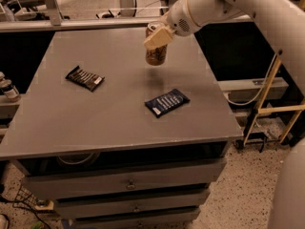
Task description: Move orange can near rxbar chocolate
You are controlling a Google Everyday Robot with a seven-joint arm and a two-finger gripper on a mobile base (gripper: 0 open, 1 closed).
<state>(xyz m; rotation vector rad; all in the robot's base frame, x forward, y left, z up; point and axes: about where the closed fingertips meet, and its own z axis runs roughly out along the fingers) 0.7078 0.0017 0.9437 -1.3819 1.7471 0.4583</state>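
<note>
A dark blue wrapper (pixel 167 102) with white writing lies flat on the grey tabletop (pixel 95 128) — in front of the claw (pixel 156 41), which hangs over the back part; drawers (pixel 128 182) sit under it; a yellow frame (pixel 267 109) stands at the right.

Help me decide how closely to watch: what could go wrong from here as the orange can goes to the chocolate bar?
The hand holds the orange can above the table, gripped near its top, so it might slip and fall. Lowered too close, it may land on the flat rxbar chocolate and tip over. It might end up beside the nearer dark blue wrapper instead.
</note>
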